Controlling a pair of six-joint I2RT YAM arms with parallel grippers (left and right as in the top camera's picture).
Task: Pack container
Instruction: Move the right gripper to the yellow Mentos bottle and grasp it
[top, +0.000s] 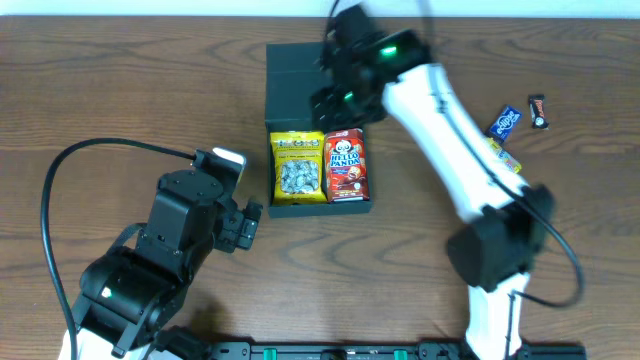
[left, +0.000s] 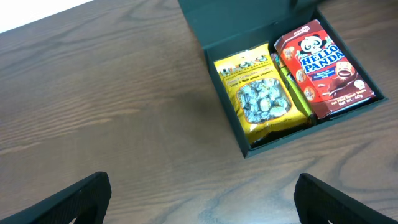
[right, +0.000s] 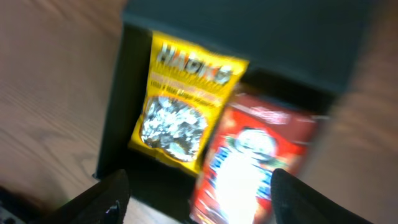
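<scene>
The container (top: 292, 85) is a matte black box, open, with its flap lid lying flat behind it. Inside lie a yellow snack packet (top: 297, 167) and a red Hello Panda box (top: 347, 165) side by side. My right gripper (top: 338, 108) is open and empty above the back of the container, and its view is blurred over the yellow packet (right: 180, 99) and the red box (right: 255, 162). My left gripper (top: 250, 226) is open and empty over bare table, left of the container's front corner. The left wrist view shows the container's wall (left: 225, 109) and both snacks inside.
Small snacks lie on the wooden table at the far right: a blue packet (top: 505, 122), a black bar (top: 539, 111) and a yellow packet (top: 503, 155) partly under the right arm. A thin green strip (left: 297, 93) shows between the two packed snacks.
</scene>
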